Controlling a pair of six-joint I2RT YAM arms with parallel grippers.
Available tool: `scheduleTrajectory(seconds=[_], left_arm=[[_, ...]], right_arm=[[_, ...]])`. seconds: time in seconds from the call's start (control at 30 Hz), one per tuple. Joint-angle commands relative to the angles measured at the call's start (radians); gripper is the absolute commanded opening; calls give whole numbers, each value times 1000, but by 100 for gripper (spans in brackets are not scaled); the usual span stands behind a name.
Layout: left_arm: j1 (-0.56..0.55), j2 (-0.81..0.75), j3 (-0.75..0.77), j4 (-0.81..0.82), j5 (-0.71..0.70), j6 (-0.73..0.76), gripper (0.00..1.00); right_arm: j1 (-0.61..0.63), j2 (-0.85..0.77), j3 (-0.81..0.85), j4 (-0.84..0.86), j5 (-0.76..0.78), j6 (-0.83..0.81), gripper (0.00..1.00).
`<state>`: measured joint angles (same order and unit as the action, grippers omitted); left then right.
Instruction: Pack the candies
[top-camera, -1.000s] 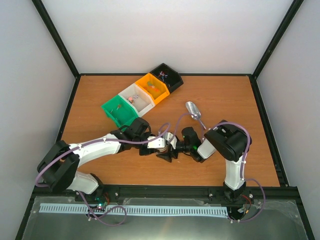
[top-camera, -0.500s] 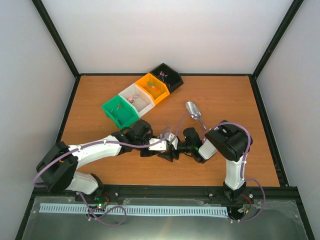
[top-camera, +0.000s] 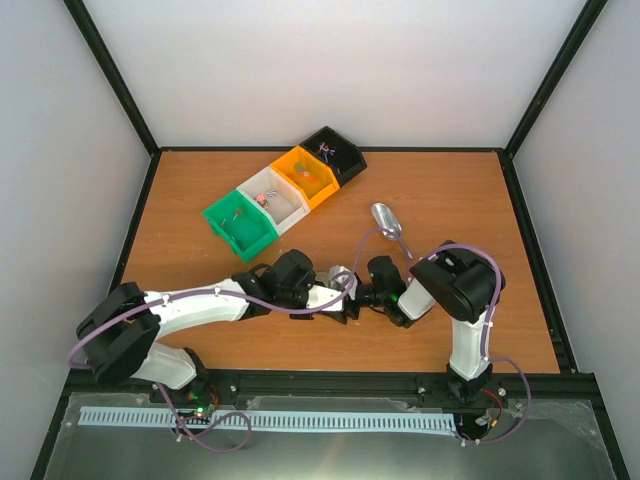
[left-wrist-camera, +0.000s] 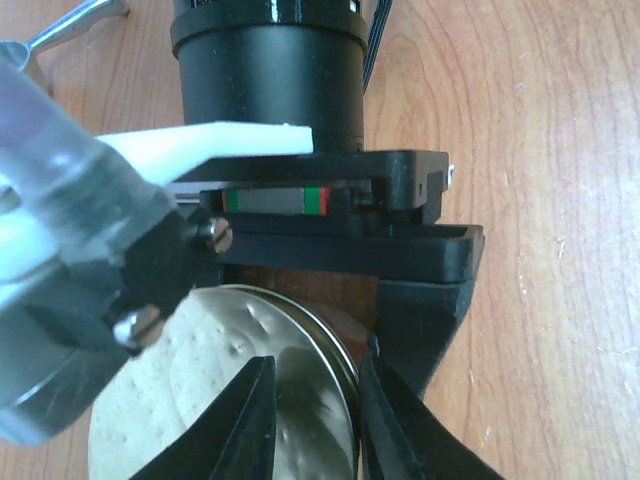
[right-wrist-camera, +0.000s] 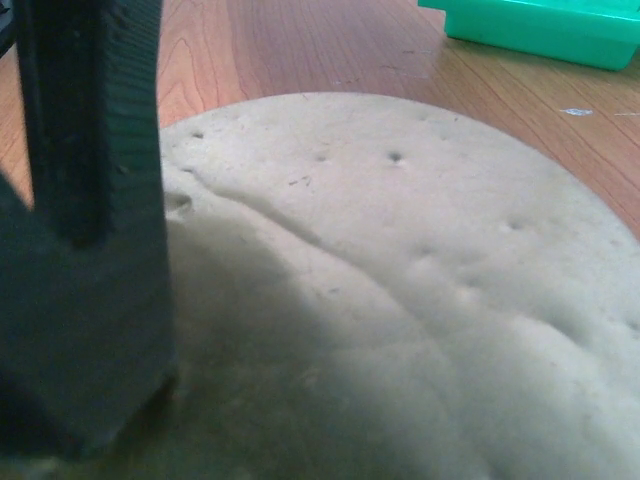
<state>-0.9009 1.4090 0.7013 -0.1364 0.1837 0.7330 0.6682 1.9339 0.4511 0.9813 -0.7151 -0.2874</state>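
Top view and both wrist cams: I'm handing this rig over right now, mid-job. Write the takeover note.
Left end effector: fingers straddle the lid rim; grip unclear.
Right end effector: one finger at the lid's edge, the other unseen; grip unclear.
The candies: a few in each of four bins. Scoop lies unused on the table.
Done: nothing visibly packed.
Left: probably deal with the lid, then scoop and pack the candies.

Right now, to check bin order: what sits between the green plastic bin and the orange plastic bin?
The white plastic bin, holding a few candies, sits between the green plastic bin and the orange plastic bin, seen in the top external view.
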Motion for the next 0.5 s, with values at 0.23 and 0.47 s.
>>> scheduleTrajectory(seconds=[0.23,0.47], left_arm=[[117,-34,-72,-148,-65,110,22],[162,-81,-124,-136,-79,141,21]], right_arm=[[6,-9,-20,32,-64,-17,52],[7,-17,-21,10,-71,-23,48]])
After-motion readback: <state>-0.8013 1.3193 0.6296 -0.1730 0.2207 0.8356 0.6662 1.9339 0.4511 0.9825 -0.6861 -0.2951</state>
